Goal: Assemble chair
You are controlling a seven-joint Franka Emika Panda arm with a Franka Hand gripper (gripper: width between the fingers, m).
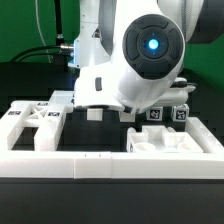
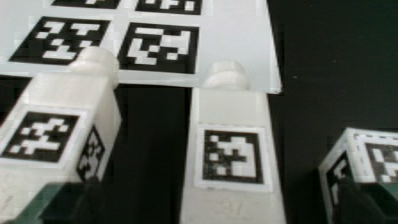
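Under my wrist, a white, black-tagged first leg (image 2: 64, 125) sits beside a second leg (image 2: 231, 150), apart; a third leg (image 2: 365, 160) is further along; their ends near the marker board (image 2: 231, 35); my gripper (image 1: 95, 108) stands wide open, holding nothing; in the exterior view, one slotted panel (image 1: 35, 125) sits at its eight o'clock, another panel (image 1: 170, 145) at four.

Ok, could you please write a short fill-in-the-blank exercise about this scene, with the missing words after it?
1. The round light on the arm glows ___.
2. The backdrop behind the robot is ___.
3. The table under the white chair parts is ___.
4. In the wrist view, the marker board carries black-and-white square ___.

Missing words: blue, green, black, tags.
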